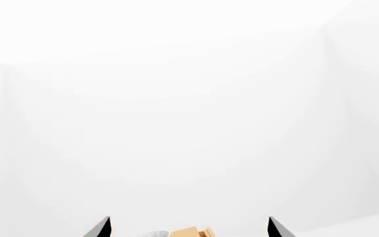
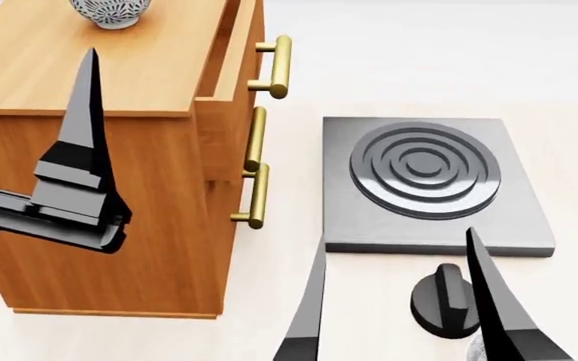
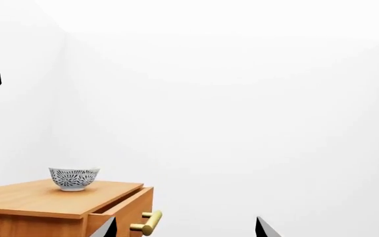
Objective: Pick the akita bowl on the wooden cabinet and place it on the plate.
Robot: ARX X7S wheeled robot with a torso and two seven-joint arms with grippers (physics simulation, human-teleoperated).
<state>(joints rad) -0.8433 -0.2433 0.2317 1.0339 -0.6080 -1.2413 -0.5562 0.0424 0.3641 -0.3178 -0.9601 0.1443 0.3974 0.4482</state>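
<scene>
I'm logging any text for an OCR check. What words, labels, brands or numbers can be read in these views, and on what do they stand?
None: no view shows any readable text.
akita bowl: only a speckled grey-black pattern, no letters.
wooden cabinet: plain wood grain and brass handles, no label.
stove: concentric burner rings only; its knob bears no marks.

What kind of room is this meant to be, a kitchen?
Probably a mock kitchen in a simulator, though sparse. A dark stove with a ringed burner and a knob lies flat beside a wooden cabinet, which carries a patterned bowl. Everything around is blank white.
</scene>
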